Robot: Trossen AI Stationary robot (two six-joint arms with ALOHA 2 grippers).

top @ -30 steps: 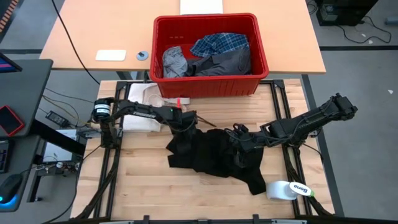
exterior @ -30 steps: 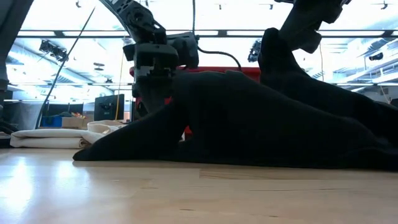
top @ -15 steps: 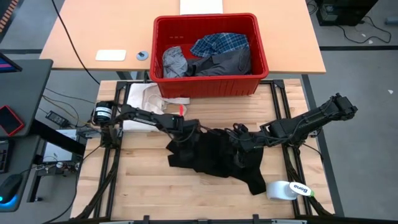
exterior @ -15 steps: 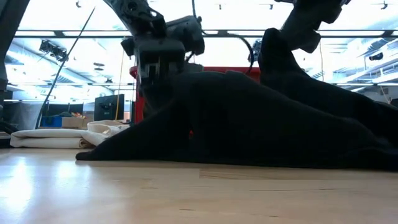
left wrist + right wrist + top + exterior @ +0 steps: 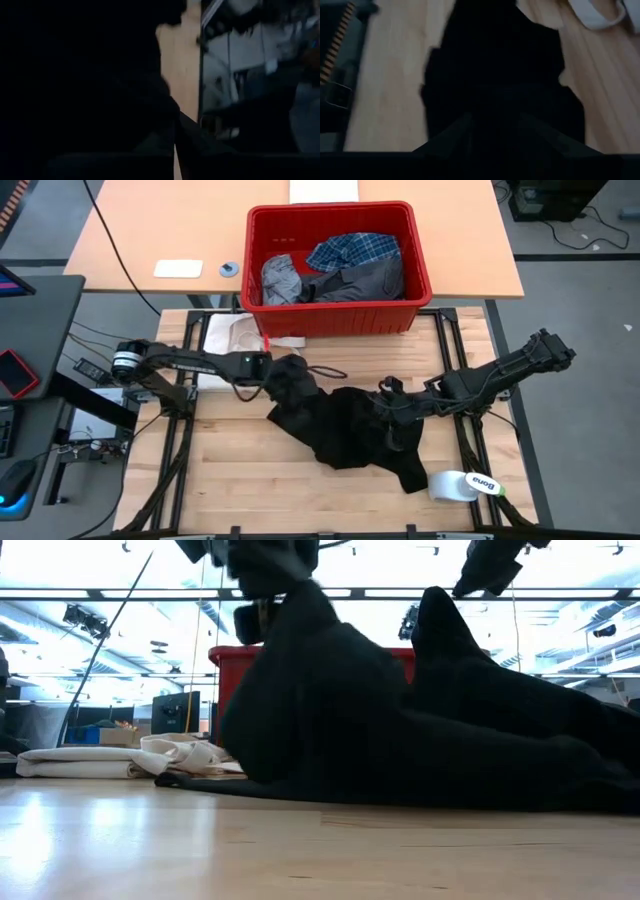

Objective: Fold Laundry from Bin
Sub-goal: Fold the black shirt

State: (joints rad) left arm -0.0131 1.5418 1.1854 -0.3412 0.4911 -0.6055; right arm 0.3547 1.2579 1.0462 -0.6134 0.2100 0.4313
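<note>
The large black garment (image 5: 345, 430) lies across the middle of the wooden table, raised into two peaks. My left gripper (image 5: 275, 370) is shut on its far-left part, high above the table in the low view (image 5: 265, 565). My right gripper (image 5: 395, 405) is part open near its right-middle part, also at the top of the low view (image 5: 490, 565). The red bin (image 5: 335, 320) stands at the table's far edge. It holds the plaid shirt (image 5: 352, 250), a light grey garment (image 5: 280, 278) and a dark grey one (image 5: 365, 280). My left gripper holds the black garment's far-left part (image 5: 300, 600) from above; the cloth itself hides the fingers. The cloth hangs from it in a steep tent, and its lower edge (image 5: 210, 782) lies on the table. How many layers, I cannot tell. My right gripper is part open by a raised bunch of the black garment (image 5: 435, 600) near its right-middle, coming from the table's right and above. The cloth slopes down from this peak, and its near and right parts (image 5: 410, 470) rest on the table. The fingers show above the cloth.
A folded cream-white cloth (image 5: 228, 340) lies at the table's far left, beside the bin; it shows low in the low view (image 5: 100, 760). A white bottle (image 5: 462, 485) lies at the near right corner. Bare wood lies along the near left.
My left gripper has shut on the black garment and risen. The garment's left part has been lifted off the table into a tall peak; its right part has stayed in place.
</note>
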